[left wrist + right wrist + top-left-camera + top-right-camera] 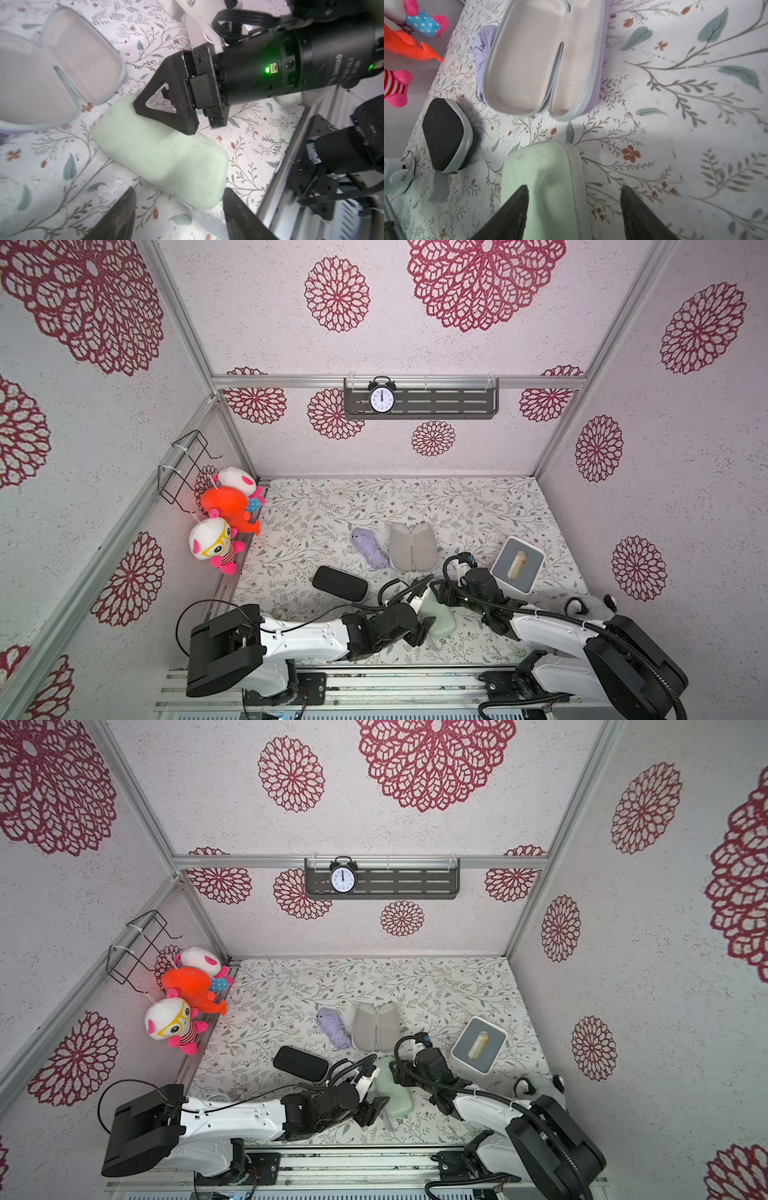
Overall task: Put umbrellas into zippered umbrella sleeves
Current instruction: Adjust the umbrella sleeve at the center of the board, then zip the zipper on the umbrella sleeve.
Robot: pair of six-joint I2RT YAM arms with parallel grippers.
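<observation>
Right pincer (574, 187) stands wide, one finger (512, 212) over the closed mint green sleeve (542, 166), its mate over bare worktop (675, 145). Left pincer (178, 199) gapes wide too, straddling that sleeve's other end. Beyond I see the black sleeve (340, 583) closed, the lilac sleeve (412, 546) lying open, the lilac umbrella (368, 547) just beside it.
</observation>
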